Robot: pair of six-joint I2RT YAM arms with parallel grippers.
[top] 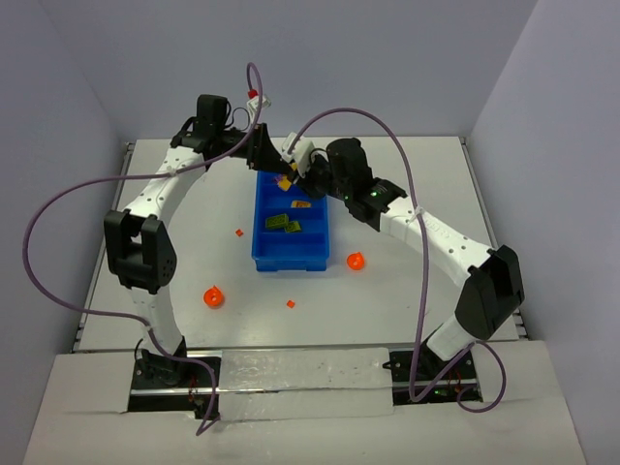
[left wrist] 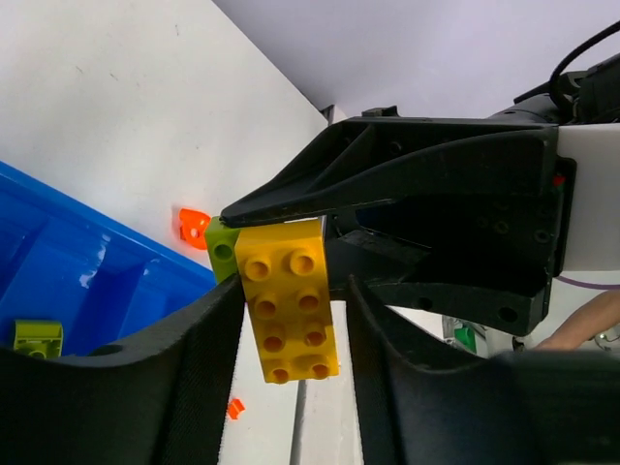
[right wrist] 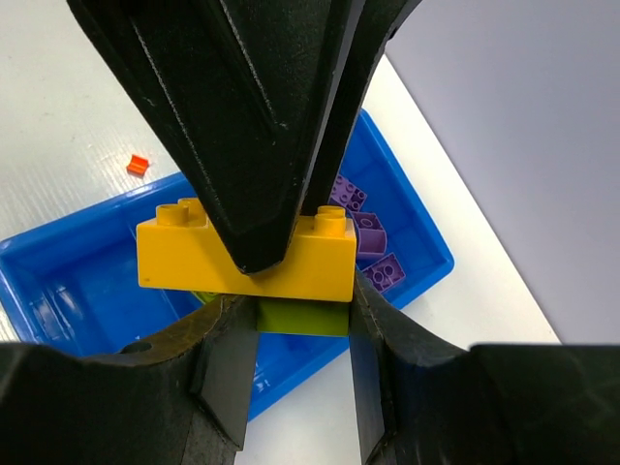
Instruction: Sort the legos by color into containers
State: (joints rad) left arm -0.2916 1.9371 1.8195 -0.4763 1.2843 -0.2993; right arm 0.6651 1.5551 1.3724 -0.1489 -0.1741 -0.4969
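White table is spreading beneath me, and toward its far edge, above the far end of the bright blue four-compartment plastic tray, I am holding two legos up in the air. My left gripper is pinching the yellow rectangular plastic brick. My right gripper is clamping the small lime green brick that is touching it.

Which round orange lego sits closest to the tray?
The orange lego beside the tray, at its near right corner; the other orange lego lies farther left.
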